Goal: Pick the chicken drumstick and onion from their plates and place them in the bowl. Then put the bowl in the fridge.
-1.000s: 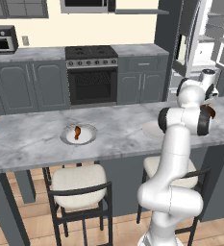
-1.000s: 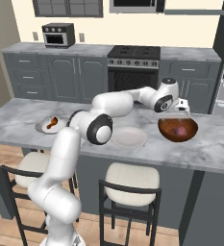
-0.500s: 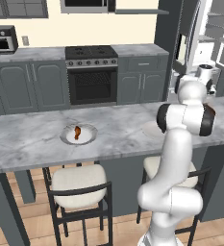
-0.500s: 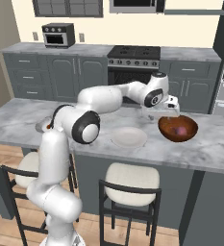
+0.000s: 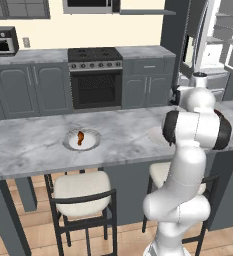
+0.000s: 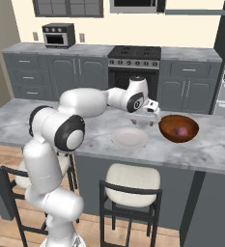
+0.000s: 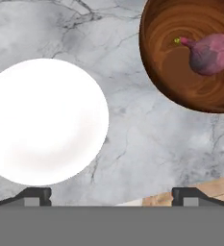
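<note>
Standing tall: fridge [image 5: 223, 45], doors swung wide, beyond the bowl's end of the tabletop.
Tabletop [image 6: 220, 149]: grey marble, carrying the bowl.
Bowl [image 6: 178, 128]: glossy reddish-brown, upright.
Pale plate [image 6: 129, 137]: bare, just beside the bowl.
Grey-rimmed plate [image 5: 82, 139]: well apart from the bowl.
Pincer [image 6: 152, 110]: spread wide, holding nothing, hovering near the bowl's rim.
Chicken drumstick [image 5: 80, 137]: on the grey-rimmed plate, far from the bowl.
Onion [image 7: 210, 53]: inside the bowl.
</note>
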Motion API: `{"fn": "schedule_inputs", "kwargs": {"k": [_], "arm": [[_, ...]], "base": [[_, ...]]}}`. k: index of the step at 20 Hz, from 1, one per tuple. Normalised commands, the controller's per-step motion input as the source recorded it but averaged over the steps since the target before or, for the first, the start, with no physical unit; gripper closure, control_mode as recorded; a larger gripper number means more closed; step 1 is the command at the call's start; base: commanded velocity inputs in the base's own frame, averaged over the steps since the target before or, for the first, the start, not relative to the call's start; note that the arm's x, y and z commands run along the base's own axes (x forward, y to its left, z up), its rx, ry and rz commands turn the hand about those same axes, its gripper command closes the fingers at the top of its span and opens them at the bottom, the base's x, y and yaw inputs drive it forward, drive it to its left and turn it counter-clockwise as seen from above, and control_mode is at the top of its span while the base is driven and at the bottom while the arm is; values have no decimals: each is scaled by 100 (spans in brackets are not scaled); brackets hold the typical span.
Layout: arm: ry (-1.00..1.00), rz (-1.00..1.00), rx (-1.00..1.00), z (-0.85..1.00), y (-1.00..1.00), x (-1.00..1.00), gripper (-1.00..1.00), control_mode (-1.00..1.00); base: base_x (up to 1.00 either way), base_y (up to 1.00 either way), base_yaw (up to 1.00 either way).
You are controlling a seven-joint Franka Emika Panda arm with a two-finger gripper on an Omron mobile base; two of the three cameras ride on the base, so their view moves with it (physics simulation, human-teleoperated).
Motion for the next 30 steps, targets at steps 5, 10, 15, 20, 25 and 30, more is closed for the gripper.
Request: {"fn": "schedule_inputs", "kwargs": {"k": [5,10,15,20,25,30], "arm": [[2,0,7,1,86,-2,-100,-100],[5,0,13,6,80,6,-100,-100],[3,0,10,0,82,10,-100,-100],[8,0,3,-5,81,4,-100,-100],[8,0,2,-6,83,9,-100,-100],[0,0,5,-11,87,18,-100,-100]], "base": [[0,0,0],[0,0,0],[0,0,0],[0,0,0],[0,0,0],[0,0,0]]}}
